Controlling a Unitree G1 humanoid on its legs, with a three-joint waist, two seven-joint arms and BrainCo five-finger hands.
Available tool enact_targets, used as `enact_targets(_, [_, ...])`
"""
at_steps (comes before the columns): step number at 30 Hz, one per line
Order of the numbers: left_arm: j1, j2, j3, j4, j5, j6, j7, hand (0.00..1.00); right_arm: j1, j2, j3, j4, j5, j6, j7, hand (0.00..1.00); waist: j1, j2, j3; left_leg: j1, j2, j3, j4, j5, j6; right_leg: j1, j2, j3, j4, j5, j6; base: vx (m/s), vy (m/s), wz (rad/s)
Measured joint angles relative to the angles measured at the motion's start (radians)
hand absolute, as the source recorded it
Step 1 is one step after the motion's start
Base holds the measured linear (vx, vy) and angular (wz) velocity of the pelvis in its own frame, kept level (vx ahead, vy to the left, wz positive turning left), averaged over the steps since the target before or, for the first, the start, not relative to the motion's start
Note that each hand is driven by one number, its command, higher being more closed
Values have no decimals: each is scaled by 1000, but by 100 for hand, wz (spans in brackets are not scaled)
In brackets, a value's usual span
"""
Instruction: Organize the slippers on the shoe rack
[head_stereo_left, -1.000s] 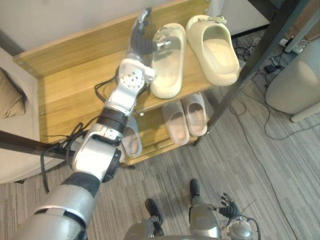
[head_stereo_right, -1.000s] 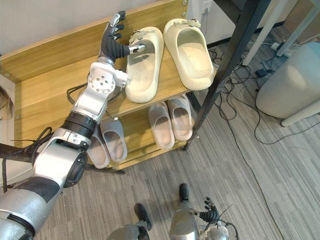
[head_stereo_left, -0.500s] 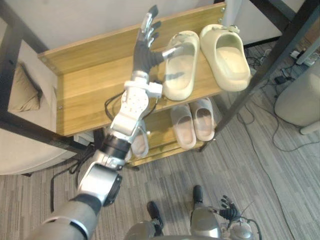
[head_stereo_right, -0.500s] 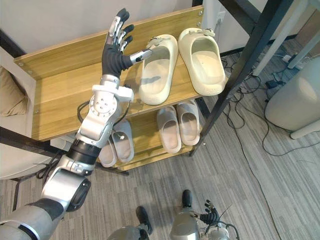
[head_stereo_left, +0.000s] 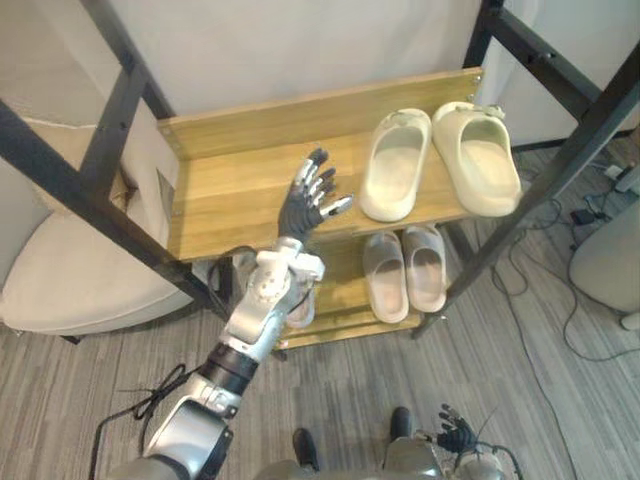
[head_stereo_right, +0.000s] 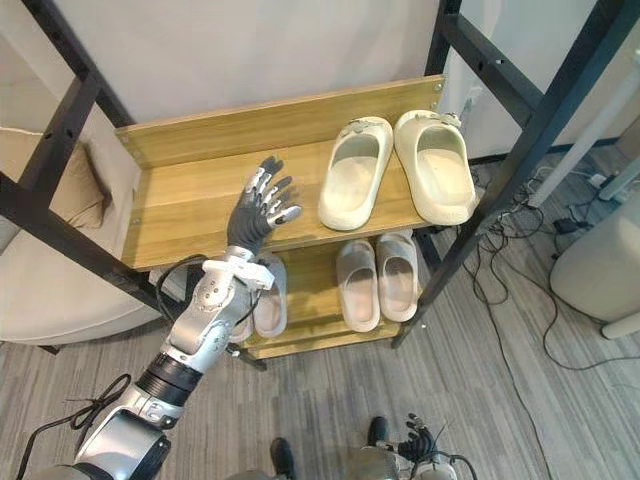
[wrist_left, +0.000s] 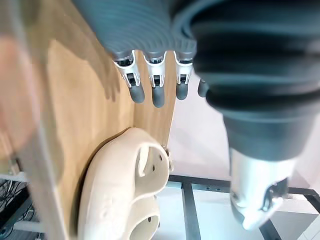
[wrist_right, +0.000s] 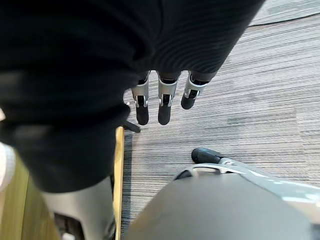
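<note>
Two cream slippers lie side by side at the right end of the wooden top shelf (head_stereo_left: 230, 205), the left one (head_stereo_left: 394, 166) and the right one (head_stereo_left: 489, 156) both toes toward the wall. My left hand (head_stereo_left: 304, 207) hovers open over the shelf's middle, well left of them and touching nothing. In the left wrist view its straight fingers (wrist_left: 152, 85) point past a cream slipper (wrist_left: 125, 195). On the lower shelf rests a pinkish pair (head_stereo_left: 405, 272), with a grey pair (head_stereo_right: 268, 306) partly hidden behind my arm. My right hand (head_stereo_left: 455, 438) hangs low near the floor, fingers (wrist_right: 160, 102) straight.
A black metal frame surrounds the rack, with a slanted post (head_stereo_left: 540, 190) at the right and bars (head_stereo_left: 70, 180) at the left. A beige cushioned seat (head_stereo_left: 70, 285) stands to the left. A grey rounded object (head_stereo_left: 610, 260) and floor cables (head_stereo_left: 545, 300) are on the right.
My left hand has drawn back from the left cream slipper to the shelf's middle and no longer touches it. The camera has pulled back, showing more of the rack.
</note>
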Motion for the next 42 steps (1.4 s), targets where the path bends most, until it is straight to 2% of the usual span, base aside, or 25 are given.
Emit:
enact_targets(9, [-1, -48, -107, 37, -3, 23, -38, 0, -3, 3, 22, 2, 1, 2, -3, 0, 3, -32, -19, 11, -1, -5, -5, 0, -1, 11, 1, -8, -12, 1, 6, 0, -2, 1])
enact_targets(16, [-66, -92, -177, 114, -12, 33, -39, 0, -5, 8, 26, 4, 1, 2, -4, 0, 0, -43, -31, 12, -2, -5, -5, 1, -1, 12, -1, -9, -13, 3, 9, -2, 0, -1])
enact_targets(23, [-107, -128, -195, 169, -31, 35, -34, 0, -12, 16, 25, 5, 2, 3, -5, 0, -26, -48, -32, 16, -2, 8, -6, 0, -1, 12, -1, 0, -13, 4, 10, -14, -3, -4])
enact_targets(36, [-127, -107, -161, 192, -27, 36, -38, 0, -15, 32, 19, 5, 8, 3, -5, 0, -26, -65, -31, 16, -1, 8, -6, 0, -1, 16, -1, -3, -16, 6, 13, -5, -1, 1])
enact_targets(40, [-124, -65, -115, 169, -18, 47, -38, 0, -23, 32, 19, 5, 8, 3, -4, 0, -26, -65, -30, 15, 0, -18, -6, 3, -2, 30, -2, -31, -14, 2, 17, -5, -5, 17])
enact_targets(42, [-104, -20, -104, 87, -19, 53, -38, 0, -29, 32, 20, 11, 8, 3, -3, 0, -18, -66, -30, 12, -1, -40, -6, 6, -2, 39, -3, -52, -14, -3, 25, -13, -16, 31])
